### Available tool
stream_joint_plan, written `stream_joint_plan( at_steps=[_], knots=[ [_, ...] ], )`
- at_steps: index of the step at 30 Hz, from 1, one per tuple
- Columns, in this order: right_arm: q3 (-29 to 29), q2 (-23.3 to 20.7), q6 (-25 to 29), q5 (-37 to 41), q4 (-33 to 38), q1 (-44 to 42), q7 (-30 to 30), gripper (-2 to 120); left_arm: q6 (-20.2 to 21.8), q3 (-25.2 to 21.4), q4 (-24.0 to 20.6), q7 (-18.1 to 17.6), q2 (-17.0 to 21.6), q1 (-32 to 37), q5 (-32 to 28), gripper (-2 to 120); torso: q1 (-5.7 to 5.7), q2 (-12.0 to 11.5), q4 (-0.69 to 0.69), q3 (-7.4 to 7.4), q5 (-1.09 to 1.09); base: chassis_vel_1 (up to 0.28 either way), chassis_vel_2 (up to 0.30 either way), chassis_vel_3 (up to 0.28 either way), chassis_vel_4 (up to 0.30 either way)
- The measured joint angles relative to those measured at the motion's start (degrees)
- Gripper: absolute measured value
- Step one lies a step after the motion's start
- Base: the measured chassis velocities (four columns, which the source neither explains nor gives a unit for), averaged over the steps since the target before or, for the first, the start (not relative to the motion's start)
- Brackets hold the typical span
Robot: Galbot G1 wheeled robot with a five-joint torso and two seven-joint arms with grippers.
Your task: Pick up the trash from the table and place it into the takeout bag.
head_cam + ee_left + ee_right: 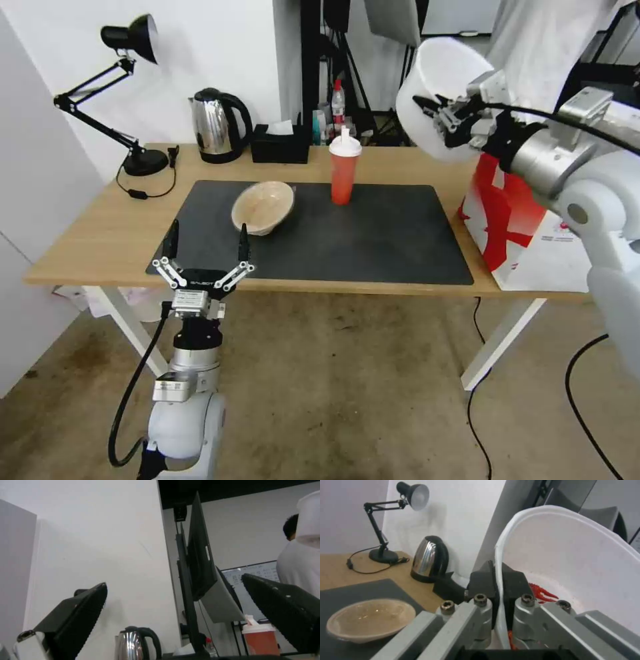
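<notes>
My right gripper [432, 110] is shut on the rim of the white round bowl [441, 93], holding it tilted in the air above the takeout bag [527, 223] at the table's right end. In the right wrist view the pads [483, 580] pinch the bowl's wall [573, 562], and red crayfish shells [541, 593] lie inside. The beige paper-pulp bowl [263, 207] sits tilted on the dark mat [373, 233]. The red cup [344, 172] with a white lid stands upright to the right of it. My left gripper [207, 243] is open at the table's front edge, just short of the beige bowl.
A steel kettle [215, 125], a black tissue box [280, 143] and a black desk lamp [133, 87] stand along the back of the light-wood table [87, 240]. Stands and a person in white are behind the table.
</notes>
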Motion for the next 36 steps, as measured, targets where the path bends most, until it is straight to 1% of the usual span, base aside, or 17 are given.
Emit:
stream_joint_plan(
  at_steps=[12,21,25,36],
  knots=[
    [1.84,-1.55,0.35,0.63,-0.72,0.65,0.11,0,0.0,0.09,0.02,0.01,0.0,-0.01,0.02,100,0.0,0.0,0.0,0.0,0.0,0.0,0.0,0.0,0.0],
    [5.16,-3.92,0.69,0.86,-0.94,0.06,-0.03,0,0.0,0.41,0.13,0.03,0.01,-0.18,0.06,100,0.0,0.0,0.0,0.0,0.0,0.0,0.0,0.0,0.0],
    [7.67,-5.72,1.04,0.9,-0.95,-1.78,-0.5,0,0.0,0.45,0.15,0.03,0.01,-0.2,0.08,100,0.01,0.0,0.0,0.0,0.0,0.0,0.0,0.0,0.0],
    [13.35,-8.08,2.58,0.7,-1.23,-8.5,-0.81,0,0.01,0.79,0.15,0.03,0.02,-0.08,0.11,100,0.0,0.0,0.0,0.0,0.01,0.0,0.0,0.0,0.0]
  ],
)
